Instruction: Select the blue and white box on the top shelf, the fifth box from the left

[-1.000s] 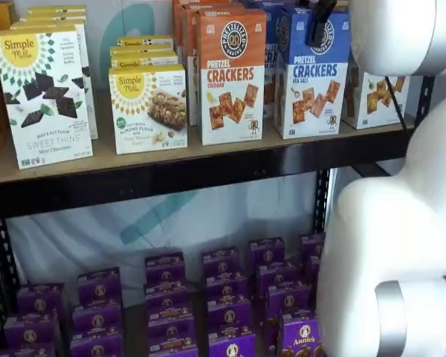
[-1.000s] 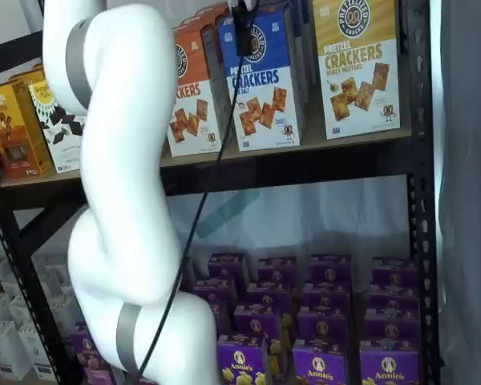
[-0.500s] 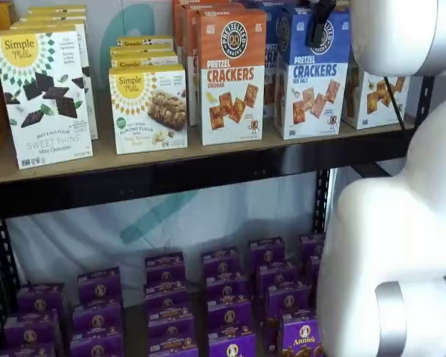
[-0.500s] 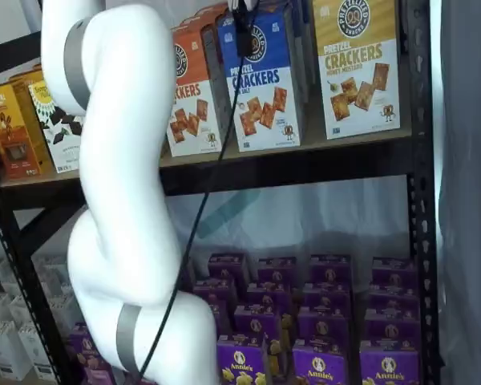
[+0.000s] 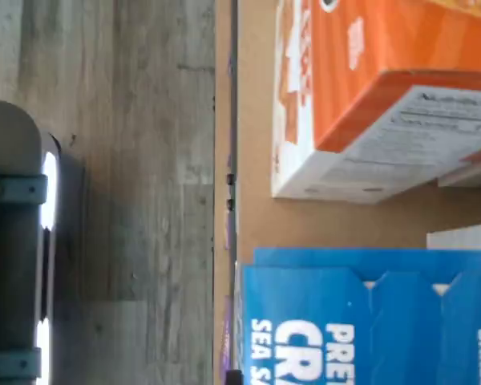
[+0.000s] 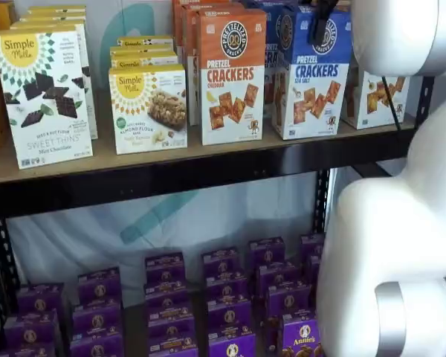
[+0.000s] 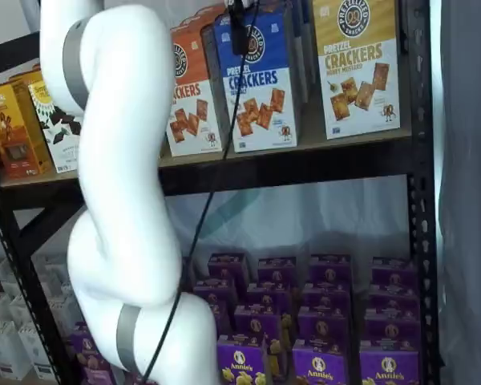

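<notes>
The front blue box (image 6: 314, 74) stands on the top shelf (image 6: 171, 175) – orange box (image 6: 232, 74) at its 9 o'clock, yellow box (image 7: 357, 64) on the other side. Gripper (image 6: 321, 21) at its 12 o'clock edge – fingers clamped on the blue box.

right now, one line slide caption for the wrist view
Wrist view: blue and white box beside an orange box on the top shelf.

The front blue and white box (image 6: 313, 74)
</notes>
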